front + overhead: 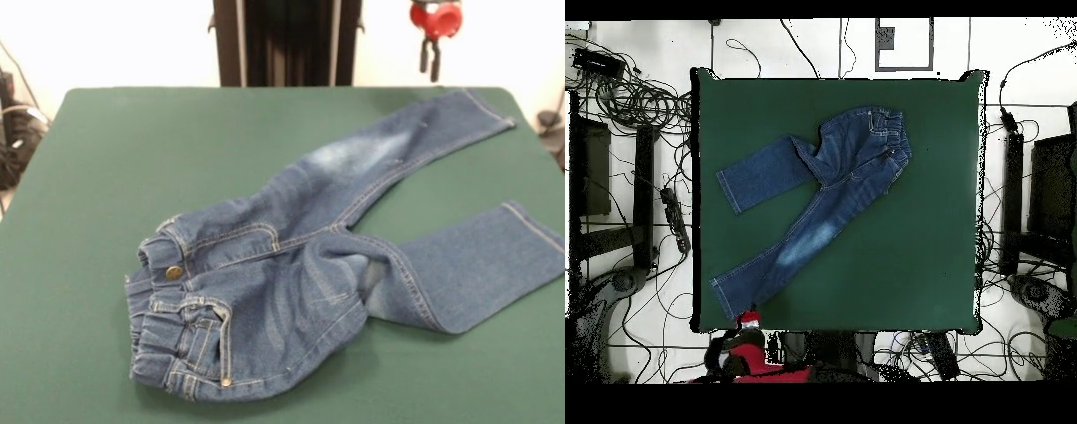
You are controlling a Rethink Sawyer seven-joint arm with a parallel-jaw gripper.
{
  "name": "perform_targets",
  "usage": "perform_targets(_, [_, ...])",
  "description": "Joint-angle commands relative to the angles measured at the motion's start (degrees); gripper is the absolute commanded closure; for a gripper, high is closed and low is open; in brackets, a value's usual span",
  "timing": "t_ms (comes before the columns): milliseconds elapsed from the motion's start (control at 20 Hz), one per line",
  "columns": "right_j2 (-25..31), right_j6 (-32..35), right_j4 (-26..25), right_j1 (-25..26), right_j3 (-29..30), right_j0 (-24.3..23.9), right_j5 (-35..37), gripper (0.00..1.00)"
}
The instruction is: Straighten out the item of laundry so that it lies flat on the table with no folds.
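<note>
Your claw (432, 60) hangs above the tabletop's (132, 150) edge, clear of everything and holding nothing; its two dark fingertips (425, 58) point down close together, but they are open. In the overhead view the claw (749, 320) sits right at that edge. The jeans (291, 265) lie spread on the green cloth. One leg's cuff (725, 295) lies just beside the claw, and that leg, with a pale faded patch (353, 152), runs away from it. The other leg (760, 172) bends off sideways, creased at the crotch. The elastic waistband (168, 349) and brass button (174, 273) lie farthest from the claw, bunched.
</note>
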Motion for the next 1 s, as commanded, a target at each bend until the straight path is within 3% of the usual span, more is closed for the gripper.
perform_targets(50, [-3.2,-10.6,-9.0,-1.8,-4.6,-3.7,11.7,0.00])
perform_targets(250, [1.3,-10.6,-18.4,-9.8,-4.8,-13.1,20.0,0.00])
perform_targets(400, [3.5,-11.8,-21.8,-18.2,-6.2,-17.2,28.1,0.00])
perform_targets(550, [6.2,-12.0,-23.8,-23.2,-8.7,-20.1,33.5,0.00])
perform_targets(1000, [5.1,-10.4,-24.0,-29.6,-16.7,-17.1,47.1,0.00])
